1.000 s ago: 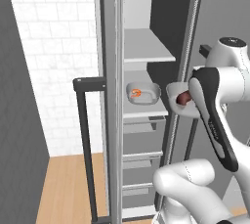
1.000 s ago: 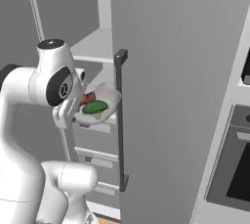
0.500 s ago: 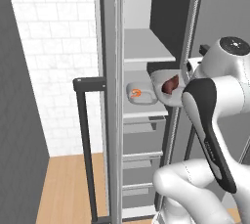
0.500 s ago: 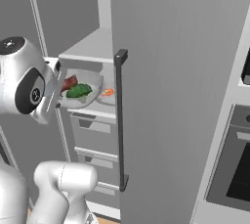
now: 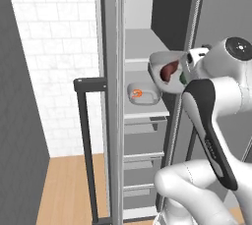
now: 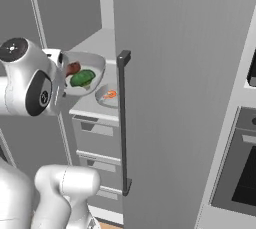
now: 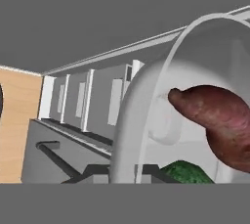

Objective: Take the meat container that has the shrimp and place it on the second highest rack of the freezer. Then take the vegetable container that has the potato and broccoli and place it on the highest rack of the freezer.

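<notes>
My gripper (image 5: pixel 184 70) is shut on the rim of the vegetable container (image 5: pixel 163 70), a pale tray held tilted in the air at the open freezer (image 6: pixel 165 73). In it lie the reddish-brown potato (image 7: pixel 215 116) and the green broccoli (image 6: pixel 82 78). The tray hangs about level with the front edge of the highest rack (image 5: pixel 141 43). Just below it, on the second highest rack (image 5: pixel 142 111), rests the meat container (image 5: pixel 142 95) with the orange shrimp (image 5: pixel 138 93). The fingertips show on either side of the rim.
The freezer door (image 6: pixel 200 48) stands open at the left, with a long dark bar handle (image 6: pixel 123 123). Grey drawers (image 5: pixel 142 162) sit under the racks. A white tiled wall (image 5: pixel 54 47) is at the left, and an oven (image 6: pixel 240 168) at the far right.
The arm has lifted the vegetable container up and in toward the freezer, from beside the second rack to the height of the top rack's edge. The tray now tilts more.
</notes>
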You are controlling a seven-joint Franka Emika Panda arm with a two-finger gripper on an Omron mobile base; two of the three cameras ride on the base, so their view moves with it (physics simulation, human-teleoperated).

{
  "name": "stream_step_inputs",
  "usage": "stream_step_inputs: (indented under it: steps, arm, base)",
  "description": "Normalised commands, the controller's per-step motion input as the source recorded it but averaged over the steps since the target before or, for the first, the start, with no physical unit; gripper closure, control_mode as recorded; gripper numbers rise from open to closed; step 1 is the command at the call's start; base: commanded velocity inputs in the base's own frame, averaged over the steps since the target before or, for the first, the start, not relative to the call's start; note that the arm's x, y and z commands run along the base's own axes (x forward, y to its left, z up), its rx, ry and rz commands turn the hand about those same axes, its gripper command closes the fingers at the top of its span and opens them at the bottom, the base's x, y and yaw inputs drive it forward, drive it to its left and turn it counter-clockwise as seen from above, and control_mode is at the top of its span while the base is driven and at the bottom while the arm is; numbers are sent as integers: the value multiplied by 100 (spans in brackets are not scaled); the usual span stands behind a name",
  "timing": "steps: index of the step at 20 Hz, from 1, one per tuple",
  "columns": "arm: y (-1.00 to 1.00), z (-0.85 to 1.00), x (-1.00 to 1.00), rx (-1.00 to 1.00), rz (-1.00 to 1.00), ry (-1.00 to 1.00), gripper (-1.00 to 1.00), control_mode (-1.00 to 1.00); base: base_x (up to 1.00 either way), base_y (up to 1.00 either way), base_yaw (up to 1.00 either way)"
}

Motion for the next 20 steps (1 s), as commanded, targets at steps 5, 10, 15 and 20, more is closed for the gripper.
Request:
stream_step_inputs:
  steps: [5,10,15,20]
  arm:
    - [1,5,-2,-2,12,-28,100,-100]
    - [17,7,40,0,-2,-7,100,-100]
    - [18,11,80,0,-11,0,100,-100]
    - [1,16,83,0,-2,4,100,-100]
  base:
    - [0,0,0]
    - [0,0,0]
    - [0,0,0]
    - [0,0,0]
